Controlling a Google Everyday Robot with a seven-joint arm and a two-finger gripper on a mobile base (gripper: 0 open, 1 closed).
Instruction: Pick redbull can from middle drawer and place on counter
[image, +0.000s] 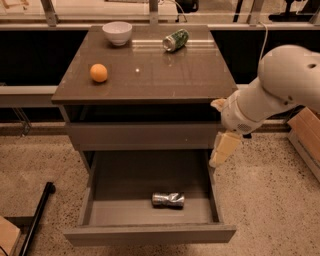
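The redbull can (168, 199) lies on its side on the floor of the open middle drawer (150, 233), right of centre and near the front. The counter (150, 75) is the glossy brown top of the cabinet. My gripper (216, 134) hangs at the cabinet's right front corner, above the drawer's right wall and up and right of the can. It is open and empty. One cream finger (225, 148) points down toward the drawer, and the other fingertip (217, 104) shows just under the counter edge.
On the counter are an orange (98, 73) at the left, a white bowl (117, 32) at the back and a green-patterned can (176, 40) lying at the back right. A shut shallower drawer front (142, 135) sits above the open one. A cardboard box (306, 135) stands on the floor to the right.
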